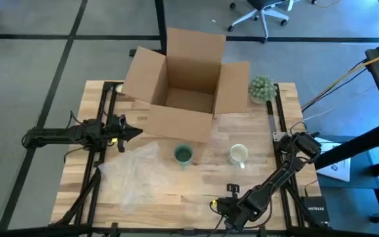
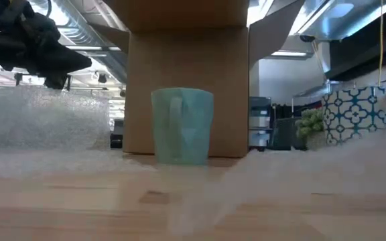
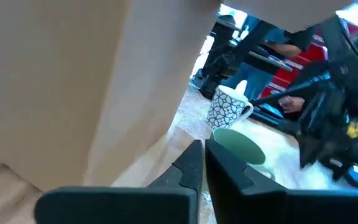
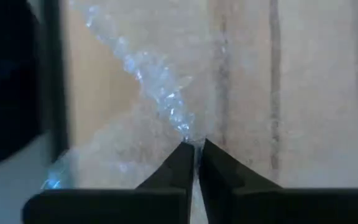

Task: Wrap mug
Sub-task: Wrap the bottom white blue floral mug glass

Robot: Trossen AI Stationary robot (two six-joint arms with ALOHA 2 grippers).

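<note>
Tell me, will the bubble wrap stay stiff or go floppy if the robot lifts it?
Probably floppy: the bubble wrap lies crumpled and thin on the table. It looks light, so it may drag rather than lift cleanly. The right gripper seems shut on its edge.

Table (image 1: 176, 187): pale wood planks, matt, visible grain. Box (image 1: 183, 85): brown corrugated cardboard, dull and smooth. Bubble wrap (image 1: 133, 174): clear plastic sheet, pebbled, glinting where light catches. Green mug (image 2: 181, 125): glazed ceramic, soft sheen. Patterned mug (image 3: 227, 107): white glossy ceramic, dark print. Arms and frame rails (image 1: 96, 164): black, matt metal or plastic.
</note>
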